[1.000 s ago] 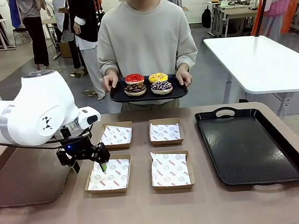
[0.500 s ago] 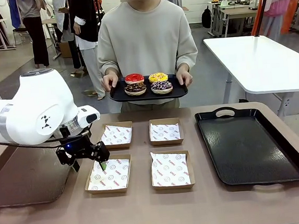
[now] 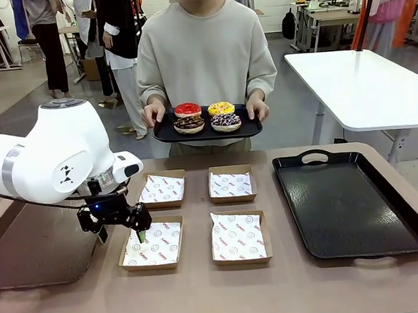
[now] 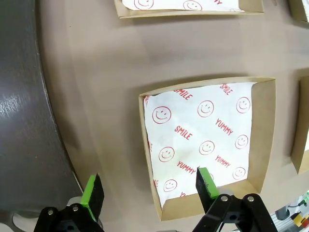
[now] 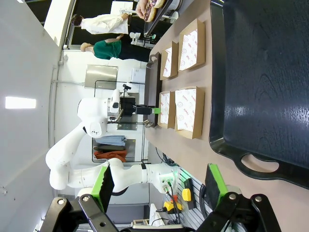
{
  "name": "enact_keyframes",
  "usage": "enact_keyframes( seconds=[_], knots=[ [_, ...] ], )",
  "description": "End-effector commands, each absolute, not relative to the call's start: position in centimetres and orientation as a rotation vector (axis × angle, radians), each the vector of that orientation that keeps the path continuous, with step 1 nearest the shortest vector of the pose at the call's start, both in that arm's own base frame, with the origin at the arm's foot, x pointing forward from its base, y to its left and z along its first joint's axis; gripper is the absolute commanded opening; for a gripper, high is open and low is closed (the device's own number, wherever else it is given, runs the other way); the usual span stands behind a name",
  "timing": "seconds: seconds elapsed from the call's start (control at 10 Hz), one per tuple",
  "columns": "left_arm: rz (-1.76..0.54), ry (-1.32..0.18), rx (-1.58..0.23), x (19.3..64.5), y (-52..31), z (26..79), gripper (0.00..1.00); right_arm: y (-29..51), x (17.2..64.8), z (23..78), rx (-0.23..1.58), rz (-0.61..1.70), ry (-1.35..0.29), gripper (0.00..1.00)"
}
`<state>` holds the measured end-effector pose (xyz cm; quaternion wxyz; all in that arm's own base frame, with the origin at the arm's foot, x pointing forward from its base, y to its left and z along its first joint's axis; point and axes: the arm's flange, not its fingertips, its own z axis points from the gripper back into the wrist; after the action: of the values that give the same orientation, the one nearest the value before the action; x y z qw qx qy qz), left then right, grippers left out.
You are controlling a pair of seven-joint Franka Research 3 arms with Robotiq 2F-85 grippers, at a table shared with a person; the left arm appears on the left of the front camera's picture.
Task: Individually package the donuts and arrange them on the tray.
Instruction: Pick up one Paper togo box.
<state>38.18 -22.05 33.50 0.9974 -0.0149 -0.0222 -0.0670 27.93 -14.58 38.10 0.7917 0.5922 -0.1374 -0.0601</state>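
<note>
Left gripper [image 3: 123,226]: down low at the near left of the table [image 3: 206,296]. Its green-padded fingers [image 4: 94,191] are spread wide with nothing between them. From the wrist camera the left gripper [image 4: 149,188] straddles the left wall of the near-left box [image 4: 263,135], one pad over bare table and one over the smiley-print paper [image 4: 203,140].
Right gripper [image 5: 159,182]: jaws wide apart and carrying nothing, hanging off the near right end of the table and looking along the large black tray [image 5: 260,72].
Donuts [image 3: 220,115]: all four are off the table, sitting on a small black tray [image 3: 167,137] at the far side. The red donut [image 3: 187,109] and yellow donut [image 3: 221,108] are at the back; the chocolate donut [image 3: 188,124] and purple donut [image 3: 226,121] are in front.
Person: stands at the far edge with one hand [image 3: 153,116] on each end of the small tray.
Boxes: four shallow cardboard ones in a two-by-two block, left of centre. They are the far-left box [image 3: 162,189], far-right box [image 3: 232,184], near-left box [image 3: 152,243] and near-right box [image 3: 237,236]. Each is lined with paper and has no donut inside.
Large black tray [image 3: 345,203]: flat on the right side of the table, just beside the boxes, nothing on it.
</note>
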Motion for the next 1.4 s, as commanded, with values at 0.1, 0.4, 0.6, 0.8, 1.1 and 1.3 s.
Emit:
enact_keyframes(
  seconds=[0.1,0.4,0.6,0.8,1.1,1.3],
  knots=[
    [-0.112,-0.046,-0.015,39.9,-23.3,33.0,0.43,-14.6,27.9,38.2,1.278,-0.125,-0.3,1.0],
    [-0.097,-0.025,-0.012,40.5,-23.2,32.5,0.37,-14.6,27.9,38.2,1.278,-0.125,-0.3,1.0],
    [-0.095,-0.012,-0.006,40.7,-23.1,32.4,0.0,-14.6,27.9,38.2,1.278,-0.125,-0.3,1.0],
    [-0.089,-0.004,-0.01,40.9,-23.1,32.4,0.0,-14.6,27.9,38.2,1.278,-0.125,-0.3,1.0],
    [-0.08,-0.004,-0.01,41.0,-22.8,32.9,0.0,-14.6,27.9,38.2,1.278,-0.125,-0.3,1.0],
    [-0.073,0.008,-0.009,41.1,-22.6,33.1,0.0,-14.6,27.9,38.2,1.278,-0.125,-0.3,1.0]
  ],
)
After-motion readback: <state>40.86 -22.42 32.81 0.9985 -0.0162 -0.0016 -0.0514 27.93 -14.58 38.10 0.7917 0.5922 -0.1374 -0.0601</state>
